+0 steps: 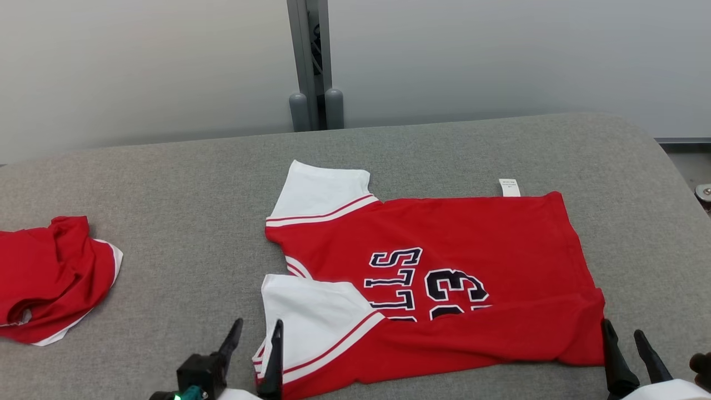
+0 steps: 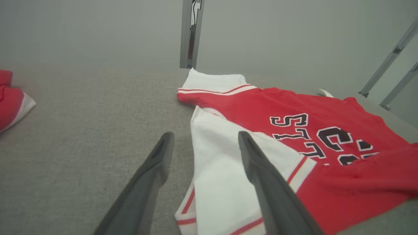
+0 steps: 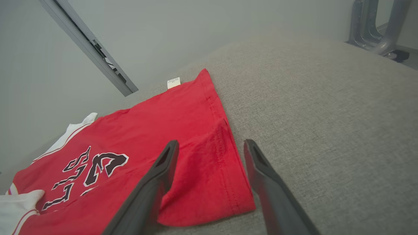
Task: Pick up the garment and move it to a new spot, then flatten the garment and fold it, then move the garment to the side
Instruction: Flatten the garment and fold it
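The red garment [image 1: 444, 261] is lying spread at the middle of the grey worktop [image 1: 183, 183]. Its near edge is apparently lapping over the lettering, so folding looks begun, with further folds and the move aside still pending. The left hand [image 1: 258, 322] is hovering open at the near white sleeve [image 1: 311, 316]. The right hand [image 1: 622, 328] is hovering open beside the hem corner. A crumpled second garment [image 1: 50, 272] is occupying the left side.

Head view down over the table [image 1: 166, 183], wrist views low and close, all on the jersey [image 1: 472, 239]
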Available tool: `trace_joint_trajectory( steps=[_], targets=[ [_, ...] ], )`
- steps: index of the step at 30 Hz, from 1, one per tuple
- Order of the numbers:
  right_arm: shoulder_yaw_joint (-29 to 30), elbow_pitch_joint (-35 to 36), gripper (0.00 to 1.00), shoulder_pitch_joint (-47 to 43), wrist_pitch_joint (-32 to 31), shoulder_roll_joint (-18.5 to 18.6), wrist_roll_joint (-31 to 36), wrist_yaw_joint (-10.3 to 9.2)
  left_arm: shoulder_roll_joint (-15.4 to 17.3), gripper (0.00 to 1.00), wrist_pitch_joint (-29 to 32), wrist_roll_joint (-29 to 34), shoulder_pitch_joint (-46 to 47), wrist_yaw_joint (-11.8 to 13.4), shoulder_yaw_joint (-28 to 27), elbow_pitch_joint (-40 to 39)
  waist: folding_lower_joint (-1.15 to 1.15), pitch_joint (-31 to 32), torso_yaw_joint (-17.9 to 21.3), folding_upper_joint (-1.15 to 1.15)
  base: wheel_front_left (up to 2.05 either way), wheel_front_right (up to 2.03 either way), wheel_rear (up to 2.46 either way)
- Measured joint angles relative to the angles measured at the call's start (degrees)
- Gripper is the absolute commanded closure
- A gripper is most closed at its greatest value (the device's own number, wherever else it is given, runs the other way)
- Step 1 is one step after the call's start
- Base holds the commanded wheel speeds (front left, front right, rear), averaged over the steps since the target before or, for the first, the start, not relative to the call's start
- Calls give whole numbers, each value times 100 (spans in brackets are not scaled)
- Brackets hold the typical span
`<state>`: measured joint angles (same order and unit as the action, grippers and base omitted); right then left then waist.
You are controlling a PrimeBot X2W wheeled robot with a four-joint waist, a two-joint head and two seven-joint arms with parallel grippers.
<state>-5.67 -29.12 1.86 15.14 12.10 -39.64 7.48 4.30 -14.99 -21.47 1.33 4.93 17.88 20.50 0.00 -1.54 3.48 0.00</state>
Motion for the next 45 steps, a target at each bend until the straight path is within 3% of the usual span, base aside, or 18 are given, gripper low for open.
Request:
trace_joint_trajectory(
  steps=[3, 11, 16, 33, 34, 35, 36, 42, 43, 44, 45],
  targets=[
    [60, -175, 0, -14, -1, -81, -86, 1, -34, 0, 0, 229, -90, -130, 134, 311, 0, -2, -27, 0, 0, 0, 0],
    [-11, -713, 0, 4, -1, -96, -521, 0, -100, 0, 0, 237, -32, -212, 122, 971, 0, 18, -109, 0, 0, 0, 0],
    [-111, -903, 0, 65, -1, -59, -751, 0, -118, 0, 43, 214, 66, -388, 275, 1451, 0, 32, -125, 0, 0, 0, 0],
    [-502, -1389, 0, 394, 0, -13, -1533, 1, -141, 0, 307, -336, 434, -614, 439, 2059, 0, -81, -20, 0, 0, 0, 0],
    [-534, -1406, 0, 419, 0, 3, -1613, 1, -133, 60, 314, -355, 471, -645, 455, 2071, 0, -101, -20, 0, 0, 0, 0],
    [-565, -1421, 0, 451, 0, 16, -1675, 1, -133, 96, 320, -386, 505, -650, 465, 2079, 0, -121, -21, 0, 0, 0, 0],
    [-588, -1425, 0, 483, 0, 33, -1730, 1, -135, 100, 320, -397, 525, -682, 475, 2083, 0, -139, -23, 0, 0, 0, 0],
    [-916, -1396, 0, 603, 4, 105, -2100, 0, -152, 100, 338, -452, 627, -739, 567, 2129, 0, -211, -78, 0, 0, 0, 0],
    [-983, -1351, 37, 611, 7, 118, -2161, 0, -153, 100, 337, -474, 636, -743, 577, 2135, 0, -218, -89, 0, 0, 0, 0],
    [-1042, -1296, 65, 612, 8, 125, -2247, 0, -153, 100, 337, -489, 649, -747, 591, 2145, 0, -220, -100, 0, 0, 0, 0],
    [-1111, -1258, 84, 612, 7, 142, -2297, 0, -155, 100, 336, -489, 658, -748, 604, 2154, 0, -221, -111, 0, 0, 0, 0]
  ],
)
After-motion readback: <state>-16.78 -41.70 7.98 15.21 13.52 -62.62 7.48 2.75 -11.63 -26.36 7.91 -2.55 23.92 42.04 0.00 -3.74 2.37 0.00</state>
